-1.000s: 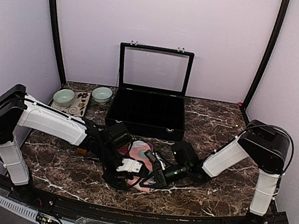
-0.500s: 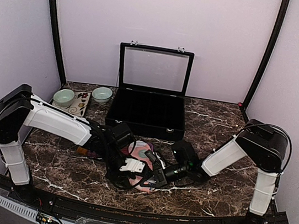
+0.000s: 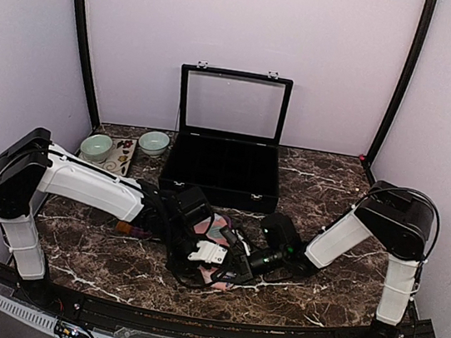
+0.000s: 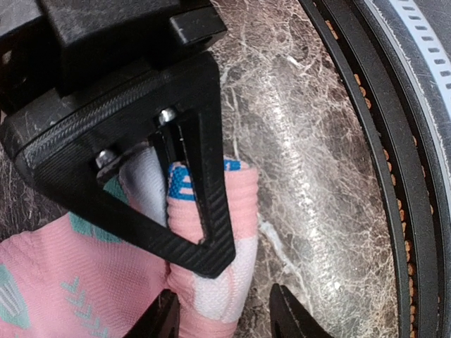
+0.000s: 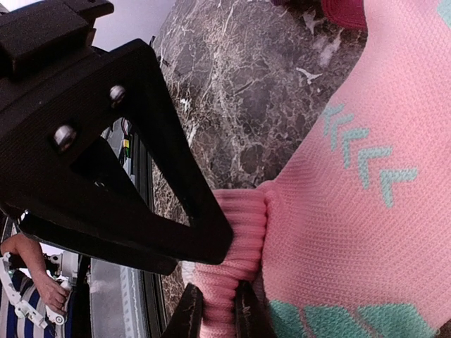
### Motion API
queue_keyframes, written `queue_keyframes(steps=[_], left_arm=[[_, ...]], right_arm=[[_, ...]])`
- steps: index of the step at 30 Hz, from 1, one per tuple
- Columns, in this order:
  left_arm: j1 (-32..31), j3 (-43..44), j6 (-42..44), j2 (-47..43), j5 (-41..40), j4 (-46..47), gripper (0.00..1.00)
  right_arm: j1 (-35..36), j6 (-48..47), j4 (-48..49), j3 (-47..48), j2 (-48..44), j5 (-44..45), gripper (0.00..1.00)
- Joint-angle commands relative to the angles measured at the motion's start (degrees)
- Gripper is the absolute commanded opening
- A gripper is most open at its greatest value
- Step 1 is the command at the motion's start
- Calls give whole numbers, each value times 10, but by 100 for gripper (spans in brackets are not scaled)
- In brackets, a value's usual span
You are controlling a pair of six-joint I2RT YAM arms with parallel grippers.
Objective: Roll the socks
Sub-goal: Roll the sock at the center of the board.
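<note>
- Pinching the ribbed cuff of the salmon-pink sock [image 5: 352, 176], the right gripper [image 5: 216, 310] has its jaws drawn narrow, with the cuff fabric bunched between them.
- The left gripper [image 4: 225, 317] stands half wide and straddles a folded end of the same sock. One finger [image 4: 163, 318] touches the pink fabric, while a strip of bare marble shows between the fabric and the other finger.
- Both grippers meet head to head over the sock, and each one's black triangular finger fills the other's wrist view.
- The folded end shows white and blue patches, and mint chevrons run along the flat part of the sock.
- The salmon-pink sock lies on the marble table [image 3: 332, 184] near the middle, a little toward the near edge, largely hidden in the top view by the two grippers.
- The maroon sock [image 3: 129, 229] lies just left of it, mostly under the left arm, with an orange and purple bit showing.
- A black case [image 3: 221, 187] sits farther back at the centre with its glass lid raised.
- Two mint bowls [image 3: 96, 146] and a small tray [image 3: 119, 162] sit at the far left, well apart from the socks.
</note>
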Motion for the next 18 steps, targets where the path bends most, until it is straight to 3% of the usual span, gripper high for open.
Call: queue_keyframes(steps=[1, 5, 12, 18], left_arm=[[-23, -10, 25, -29, -6, 24, 47], [-28, -4, 43, -12, -22, 11, 47], [-29, -4, 43, 23, -52, 23, 39], [-29, -19, 38, 28, -40, 26, 23]], right_arm=[[-3, 19, -175, -70, 70, 100, 0], [-3, 23, -176, -71, 72, 98, 0], [-3, 40, -165, -76, 68, 95, 0], [-3, 43, -175, -70, 55, 104, 4]])
